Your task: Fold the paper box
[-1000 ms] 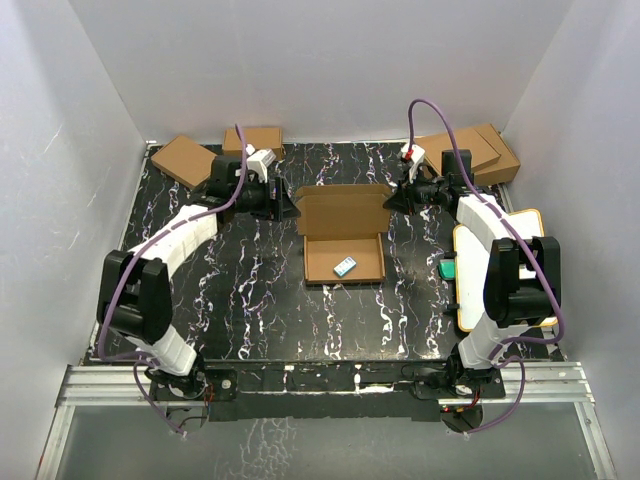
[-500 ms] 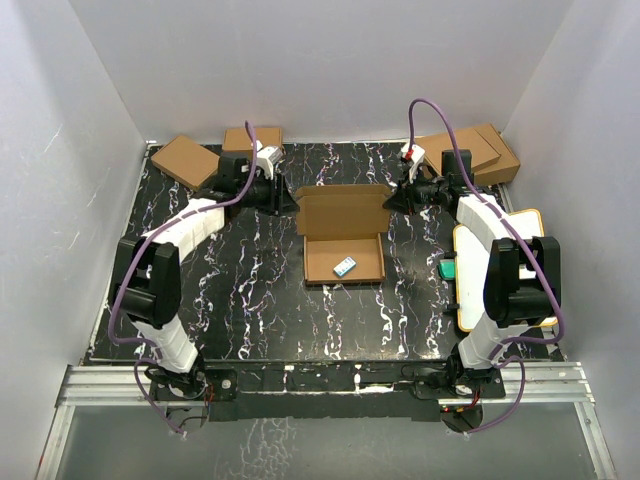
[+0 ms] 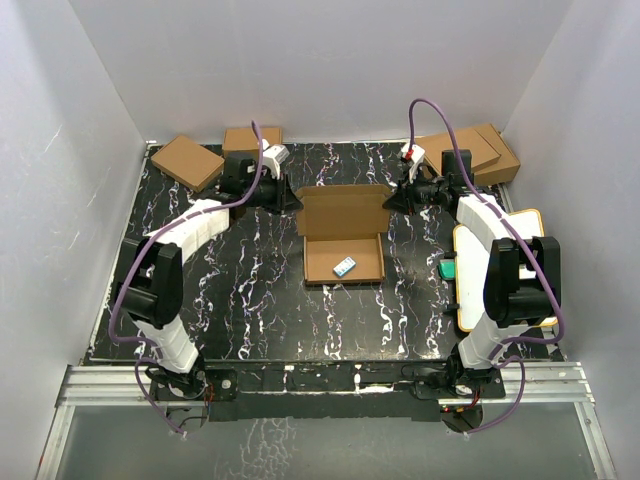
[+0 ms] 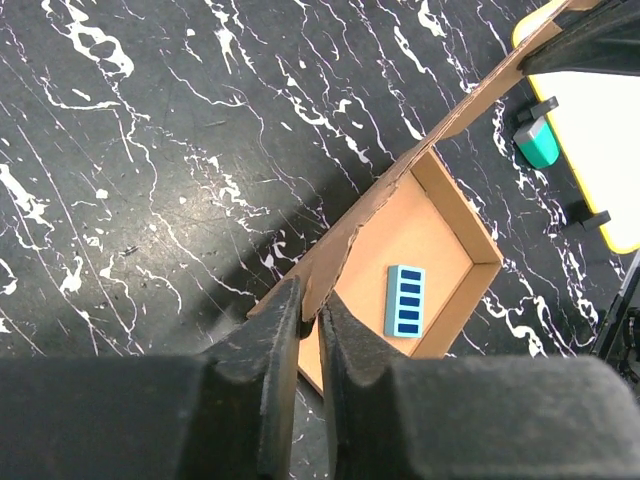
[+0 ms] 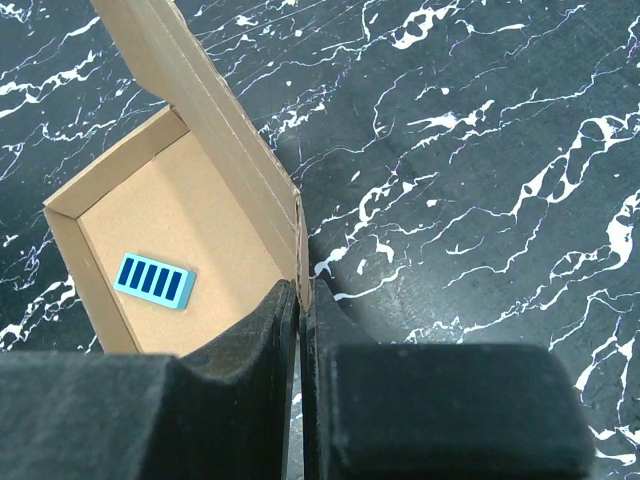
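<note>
The paper box lies mid-table as an open brown tray with its lid standing up at the far side. A small blue striped block rests inside the tray. My left gripper is at the lid's left edge. In the left wrist view its fingers pinch the cardboard edge. My right gripper is at the lid's right edge. It is shut on that flap, with the cardboard between the fingertips. The block shows in the tray there too.
Small brown boxes sit at the back left. Larger stacked brown boxes sit at the back right. A white board with a yellow rim lies under the right arm, with a green object beside it.
My left arm has swung right to the lid's left edge and its jaws have closed on the cardboard. The right gripper and the box have stayed put.
</note>
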Robot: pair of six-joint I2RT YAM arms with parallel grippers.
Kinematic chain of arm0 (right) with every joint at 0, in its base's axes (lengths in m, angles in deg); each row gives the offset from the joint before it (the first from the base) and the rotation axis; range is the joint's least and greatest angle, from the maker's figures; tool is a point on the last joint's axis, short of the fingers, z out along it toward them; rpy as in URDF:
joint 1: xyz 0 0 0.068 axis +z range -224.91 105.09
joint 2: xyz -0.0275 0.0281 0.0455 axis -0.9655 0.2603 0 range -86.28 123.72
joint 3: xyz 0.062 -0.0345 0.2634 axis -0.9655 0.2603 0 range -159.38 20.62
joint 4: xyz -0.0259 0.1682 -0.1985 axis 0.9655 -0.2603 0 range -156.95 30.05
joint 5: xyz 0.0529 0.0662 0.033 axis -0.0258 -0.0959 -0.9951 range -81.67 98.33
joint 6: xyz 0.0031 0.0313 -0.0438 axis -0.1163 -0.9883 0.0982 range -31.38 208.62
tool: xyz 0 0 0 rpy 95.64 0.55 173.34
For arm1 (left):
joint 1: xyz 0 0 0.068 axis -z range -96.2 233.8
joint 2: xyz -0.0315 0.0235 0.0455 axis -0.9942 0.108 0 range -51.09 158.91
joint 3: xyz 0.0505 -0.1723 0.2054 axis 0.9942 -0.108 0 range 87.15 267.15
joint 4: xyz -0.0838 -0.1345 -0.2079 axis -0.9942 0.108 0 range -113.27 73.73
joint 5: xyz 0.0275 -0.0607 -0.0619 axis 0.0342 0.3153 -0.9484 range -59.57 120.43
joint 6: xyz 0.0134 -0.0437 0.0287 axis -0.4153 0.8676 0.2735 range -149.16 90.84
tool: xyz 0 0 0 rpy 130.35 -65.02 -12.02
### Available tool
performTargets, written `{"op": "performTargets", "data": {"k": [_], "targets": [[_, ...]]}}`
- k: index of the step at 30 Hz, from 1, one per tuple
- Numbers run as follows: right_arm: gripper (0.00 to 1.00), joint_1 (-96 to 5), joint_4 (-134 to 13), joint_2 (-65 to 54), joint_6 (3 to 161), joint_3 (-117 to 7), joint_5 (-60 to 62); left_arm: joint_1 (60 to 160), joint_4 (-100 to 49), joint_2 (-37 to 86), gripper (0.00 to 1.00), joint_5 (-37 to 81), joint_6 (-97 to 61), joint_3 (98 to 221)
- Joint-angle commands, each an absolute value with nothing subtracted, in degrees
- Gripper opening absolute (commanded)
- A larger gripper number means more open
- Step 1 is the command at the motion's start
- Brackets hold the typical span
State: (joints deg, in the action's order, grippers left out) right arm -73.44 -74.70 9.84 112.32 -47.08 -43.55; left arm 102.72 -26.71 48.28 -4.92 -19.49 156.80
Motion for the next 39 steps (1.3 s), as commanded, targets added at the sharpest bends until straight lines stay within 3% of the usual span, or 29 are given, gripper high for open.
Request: {"op": "performTargets", "data": {"k": [1, 3, 8, 19, 31, 39], "targets": [[0.08, -73.6, -70.7, 8.7, 112.6, -47.9, -45.9, 103.3, -27.8, 48.4, 0.06, -5.7, -19.7, 158.8], [0.08, -73.6, -70.5, 8.6, 112.2, -47.9, -45.9, 103.6, -28.0, 48.0, 0.00, -4.7, -19.7, 158.6], [0.08, -72.6, -67.3, 8.6, 108.9, -47.9, -43.3, 105.2, -30.2, 46.0, 0.00, 2.6, -18.3, 157.8], [0.08, -65.7, -49.9, 10.8, 96.8, -48.2, -20.9, 107.7, -41.4, 45.8, 0.00, 23.1, -14.8, 156.8], [0.08, -55.8, -39.4, 16.1, 85.5, -46.0, 7.4, 114.3, -42.7, 50.4, 0.00, 38.9, -8.3, 158.3], [0.08, -53.5, -37.7, 14.1, 82.3, -41.9, 10.9, 116.6, -39.2, 50.3, 0.00, 46.4, -2.4, 158.4]]}}
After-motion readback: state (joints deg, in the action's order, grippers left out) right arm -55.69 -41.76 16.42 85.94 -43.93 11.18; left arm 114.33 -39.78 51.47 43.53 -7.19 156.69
